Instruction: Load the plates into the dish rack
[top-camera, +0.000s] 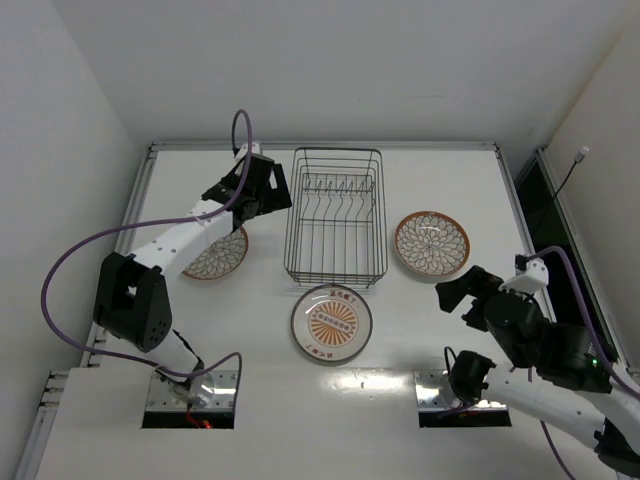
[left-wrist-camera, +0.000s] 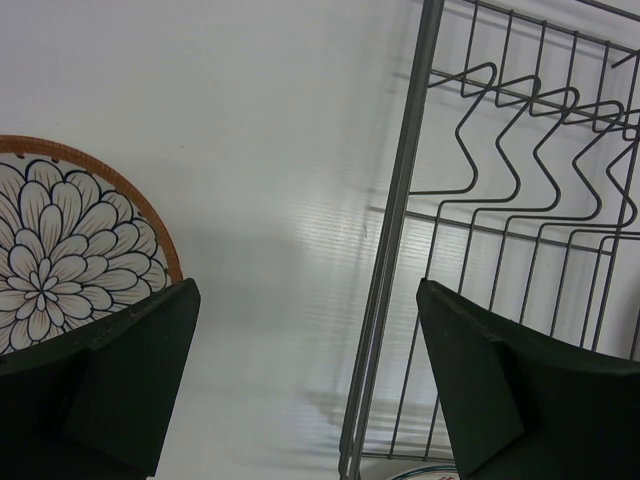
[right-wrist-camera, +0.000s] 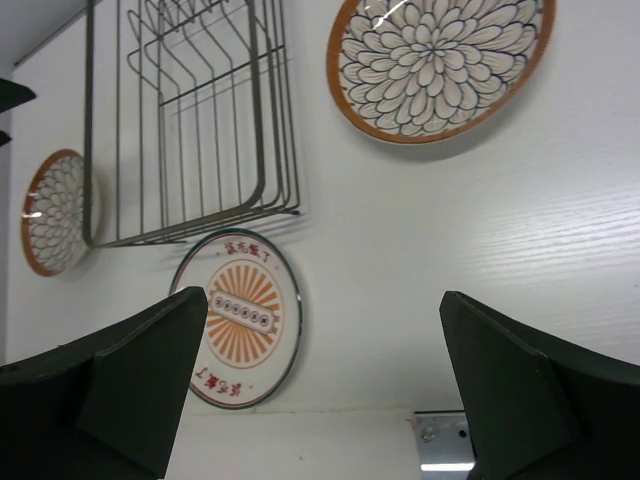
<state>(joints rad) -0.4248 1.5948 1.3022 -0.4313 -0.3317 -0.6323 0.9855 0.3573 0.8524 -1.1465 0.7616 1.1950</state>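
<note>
The dark wire dish rack (top-camera: 336, 215) stands empty mid-table; it also shows in the left wrist view (left-wrist-camera: 400, 230) and the right wrist view (right-wrist-camera: 185, 120). A petal plate (top-camera: 218, 254) lies flat left of it, partly under my left arm, and shows in the left wrist view (left-wrist-camera: 65, 250). A second petal plate (top-camera: 432, 243) lies right of the rack, seen too in the right wrist view (right-wrist-camera: 435, 62). The sunburst plate (top-camera: 332, 322) lies in front of the rack, also in the right wrist view (right-wrist-camera: 238, 328). My left gripper (top-camera: 262, 190) is open, empty, above the rack's left edge. My right gripper (top-camera: 462, 296) is open, empty, near the table's right front.
White walls close in the table at the back and both sides. A raised rail (top-camera: 320, 146) runs along the far edge. Two metal base plates (top-camera: 190, 392) (top-camera: 462, 392) sit at the near edge under the arms.
</note>
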